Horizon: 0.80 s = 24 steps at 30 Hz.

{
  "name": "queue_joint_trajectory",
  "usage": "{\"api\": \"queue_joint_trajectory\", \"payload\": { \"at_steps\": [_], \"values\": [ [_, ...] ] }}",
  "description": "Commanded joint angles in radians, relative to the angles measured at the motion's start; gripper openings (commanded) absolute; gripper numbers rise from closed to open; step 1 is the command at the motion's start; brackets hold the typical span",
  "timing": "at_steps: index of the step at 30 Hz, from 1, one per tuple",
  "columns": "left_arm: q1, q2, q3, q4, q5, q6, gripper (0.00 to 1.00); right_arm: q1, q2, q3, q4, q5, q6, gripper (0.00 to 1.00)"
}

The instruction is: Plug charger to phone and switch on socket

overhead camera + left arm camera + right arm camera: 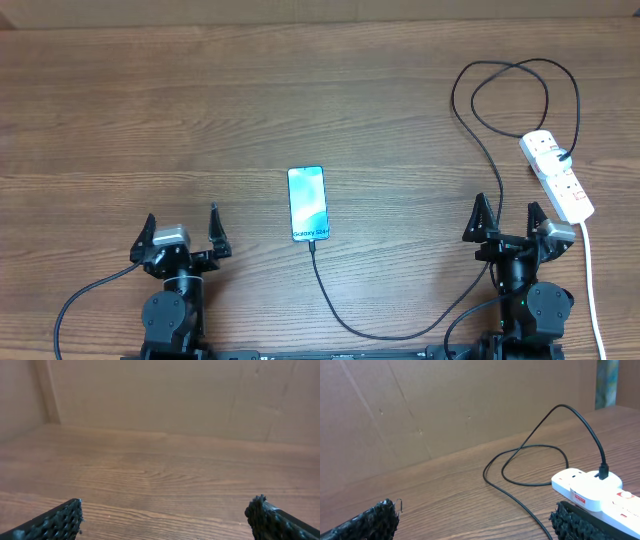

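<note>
Left gripper [182, 215]: You had it parked at the near edge of the table [150, 120], jaws spread wide. It held nothing and touched nothing. Its wrist view showed only bare wood between the fingers [60, 520].

Right gripper [508, 205]: It was also at the near edge with its jaws wide apart and empty. It sat just beside the near end of the power strip [556, 176], not touching it.

Charger cable [345, 315]: It swept in a low curve across the near table between your two arms. One end met the near short edge of the phone [307, 203].

Phone: It lay flat, screen up and lit, mid-table and well apart from both grippers. The cable tip touched its near edge, but whether it was fully seated could not be told from overhead.

Power strip: It lay at the right, angled away from you, and its white cord [590, 270] ran back toward the near edge. The charger's far end, past a loose loop, stood plugged into the middle outlet.

Red switches [625, 494]: They were too small to read as on or off.

Step in hand: By the look of it the plugging-in was done, or nearly, and the switching-on was left.

Next move: You would likely need the right arm to reach over the strip and press the switch beside the occupied outlet with one fingertip, without dragging the cable.
</note>
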Motion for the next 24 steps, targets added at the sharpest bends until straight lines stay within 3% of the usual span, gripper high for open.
{"api": "queue_joint_trajectory", "payload": {
  "at_steps": [1,24],
  "values": [
    [-0.002,-0.013,-0.003,-0.008,0.064,0.06,1.0,0.006,-0.01,-0.011,0.005,0.003,-0.005,1.0],
    [0.039,-0.013,-0.004,-0.002,0.051,0.014,0.99,0.005,-0.01,-0.011,0.005,0.003,-0.005,1.0]
  ]
}}
